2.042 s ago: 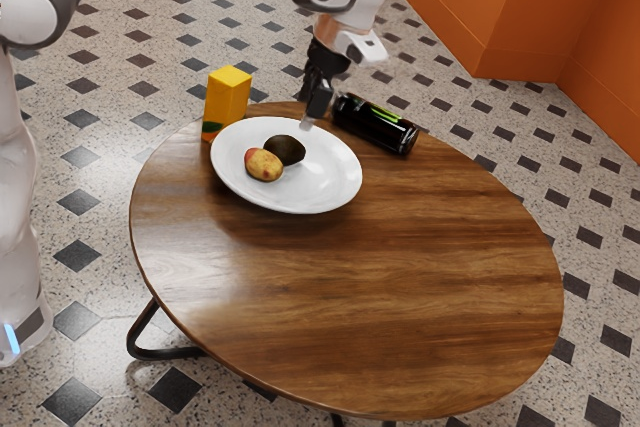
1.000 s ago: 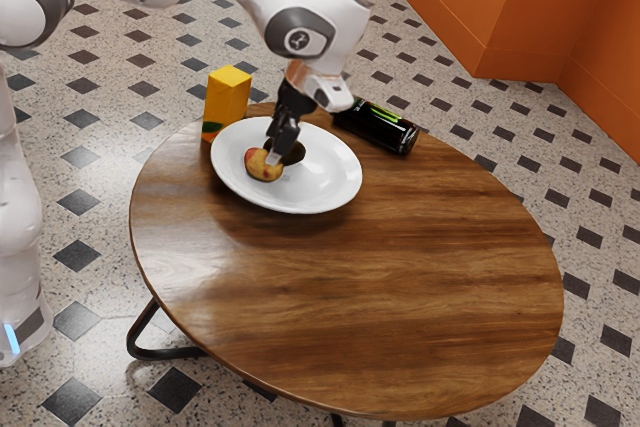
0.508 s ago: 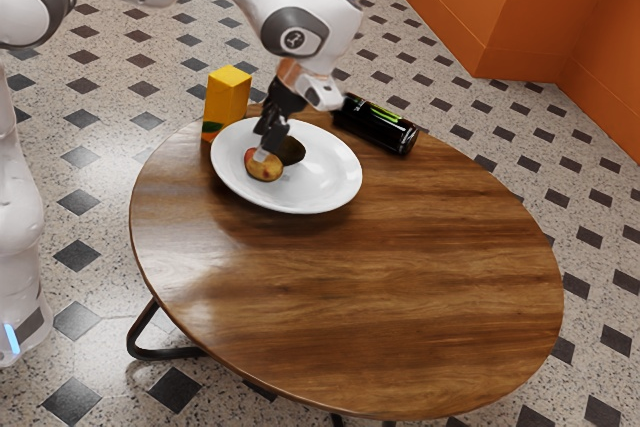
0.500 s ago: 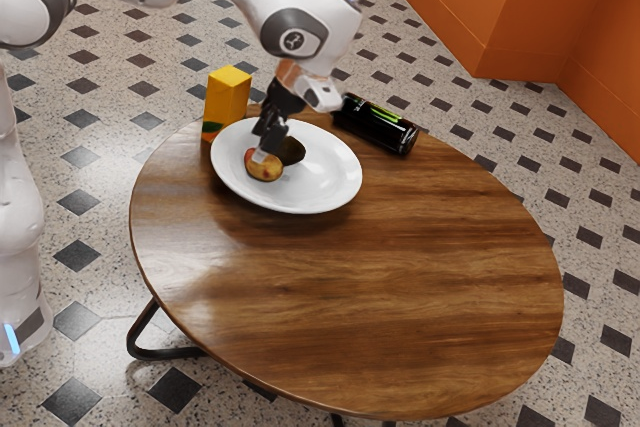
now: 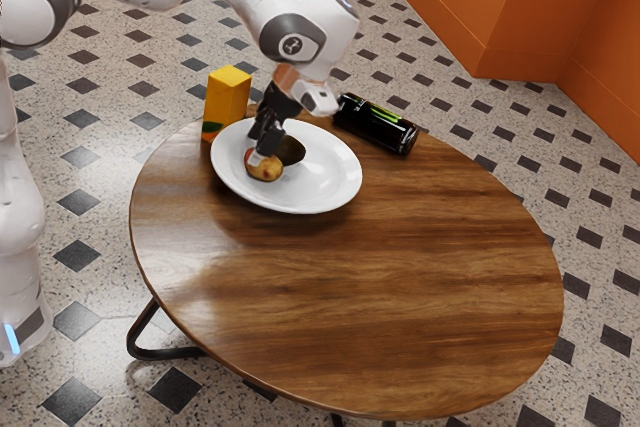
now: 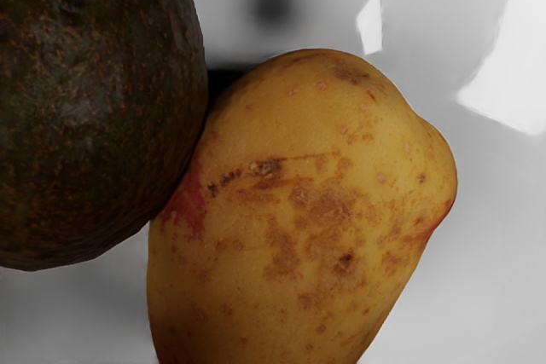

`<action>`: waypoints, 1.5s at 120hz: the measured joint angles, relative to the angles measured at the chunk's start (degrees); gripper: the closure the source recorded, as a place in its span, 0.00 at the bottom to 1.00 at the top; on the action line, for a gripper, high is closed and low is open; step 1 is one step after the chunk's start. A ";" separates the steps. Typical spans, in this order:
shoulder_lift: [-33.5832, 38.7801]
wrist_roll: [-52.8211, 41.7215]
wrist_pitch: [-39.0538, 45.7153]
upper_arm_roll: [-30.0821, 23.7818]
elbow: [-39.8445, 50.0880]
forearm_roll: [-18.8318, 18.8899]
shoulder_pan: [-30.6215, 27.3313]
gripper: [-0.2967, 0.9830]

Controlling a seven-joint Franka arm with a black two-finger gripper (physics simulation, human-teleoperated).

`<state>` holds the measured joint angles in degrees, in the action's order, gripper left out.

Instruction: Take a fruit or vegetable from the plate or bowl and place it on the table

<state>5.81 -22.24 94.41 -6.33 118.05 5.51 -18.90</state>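
Note:
My gripper is low over the white plate, right at the yellow-red potato and covering part of it in the exterior view. The dark avocado lies against the potato, partly behind my hand. Seen from the wrist, the mottled potato is large and close under the hand, with the avocado beside it and the plate's glossy surface around them. Whether the potato is gripped cannot be told.
A yellow carton stands by the plate at the round wooden table's far edge. A black can lies on its side beyond the plate, toward the exterior view's right.
From near the plate's far rim, my hand has come over and down to the potato, lately shifting slightly toward the exterior view's left. Potato and avocado look unmoved.

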 joint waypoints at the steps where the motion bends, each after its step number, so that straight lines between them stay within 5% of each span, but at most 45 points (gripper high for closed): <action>1: -0.02 0.00 0.06 0.00 -0.01 0.00 0.00 0.23; 105: -3.79 0.31 6.88 -0.31 -0.04 -1.56 0.12 0.23; 153: -4.22 0.94 7.42 -0.20 0.31 -2.36 -0.03 0.58; 180: -4.57 1.29 7.47 -0.25 0.00 -2.35 -0.12 0.53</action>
<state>1.24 -20.95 101.89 -6.58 118.04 3.16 -19.02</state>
